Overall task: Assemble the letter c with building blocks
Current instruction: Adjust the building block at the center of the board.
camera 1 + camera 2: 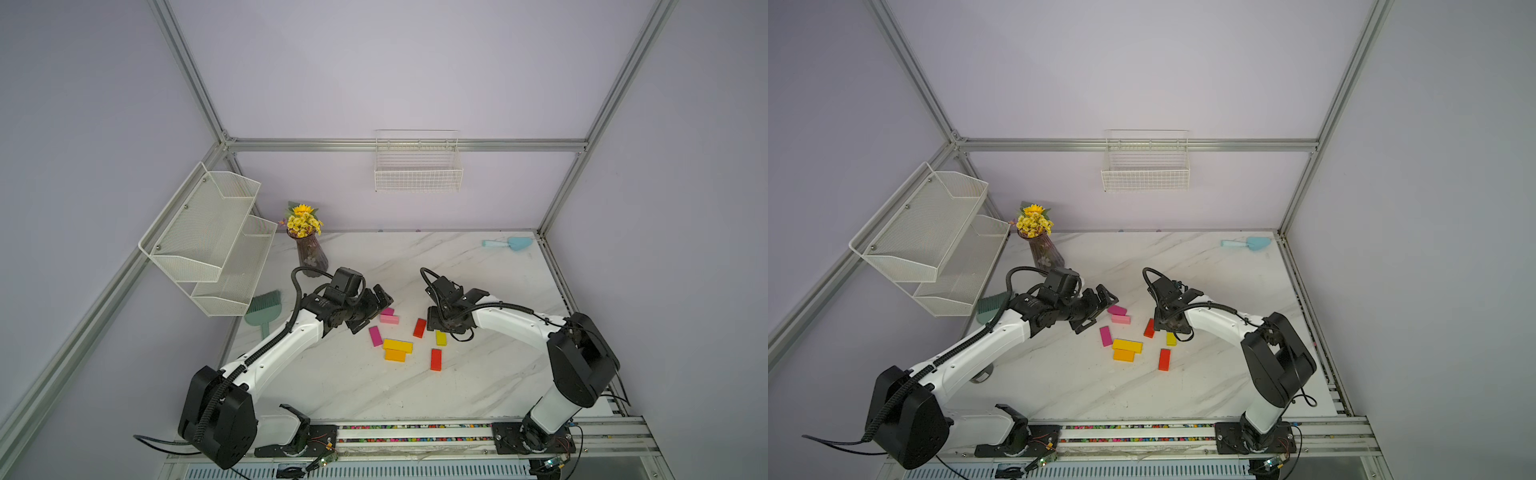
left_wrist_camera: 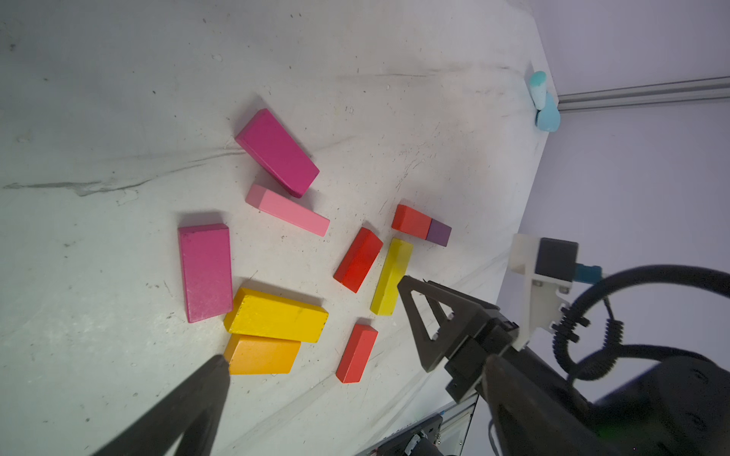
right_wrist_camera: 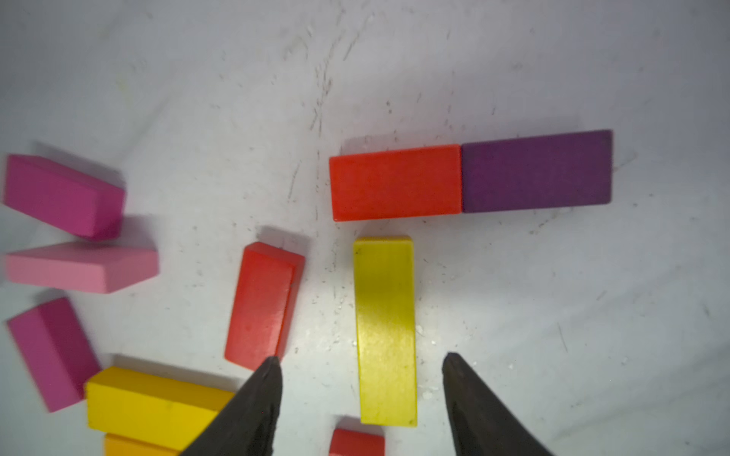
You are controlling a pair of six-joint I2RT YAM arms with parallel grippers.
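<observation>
Marbled white tabletop (image 1: 478, 374) between lilac walls (image 1: 395, 62) bears building blocks (image 1: 397, 345).

In both top views the right arm (image 1: 498, 316) is covering the dark purple block (image 3: 535, 171) entirely. The left arm (image 1: 357, 307) is hiding part of one magenta block (image 1: 388, 311). In the right wrist view the lower edge is cutting off an orange block (image 3: 134, 446), a red block (image 3: 355, 442) and the fingers (image 3: 253, 406); the light pink block (image 3: 79, 266) at the left edge is showing blurred. Beads (image 1: 415, 426) in the rail (image 1: 457, 432) are reading too small to tell apart.
</observation>
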